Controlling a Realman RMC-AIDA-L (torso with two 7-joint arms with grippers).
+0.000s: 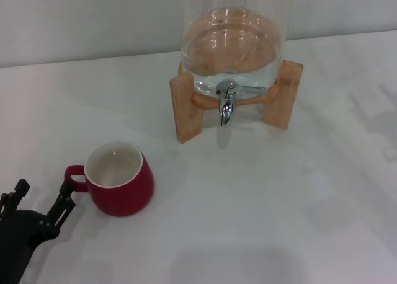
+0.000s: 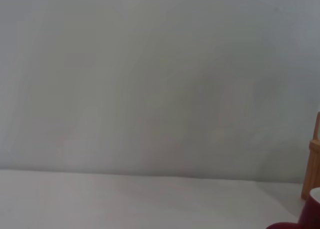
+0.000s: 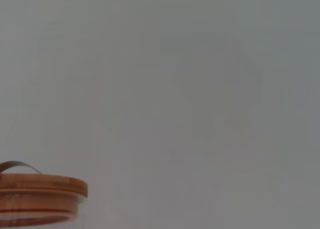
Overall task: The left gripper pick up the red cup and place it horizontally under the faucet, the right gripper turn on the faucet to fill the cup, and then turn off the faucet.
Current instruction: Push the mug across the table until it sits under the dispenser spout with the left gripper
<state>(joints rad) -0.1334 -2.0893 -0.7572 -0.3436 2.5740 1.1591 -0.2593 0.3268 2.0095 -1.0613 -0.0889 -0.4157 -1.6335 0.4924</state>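
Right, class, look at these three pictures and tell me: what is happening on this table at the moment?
The left gripper, fingers spread, sits at the near left of the white table, one fingertip close by the handle of the red cup. The cup stands upright and empty, not lifted. Farther back, the faucet juts from a glass dispenser holding water, on a wooden stand; nothing is under it. The right gripper is out of view.

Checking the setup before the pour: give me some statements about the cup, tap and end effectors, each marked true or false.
1. The red cup stands upright on the table. True.
2. The cup sits directly under the faucet. False: it is off to the left and nearer the robot.
3. The left end effector is open beside the cup's handle. True.
4. The right end effector grips the faucet lever. False: it is not in view.
5. The cup is full. False: it looks empty.
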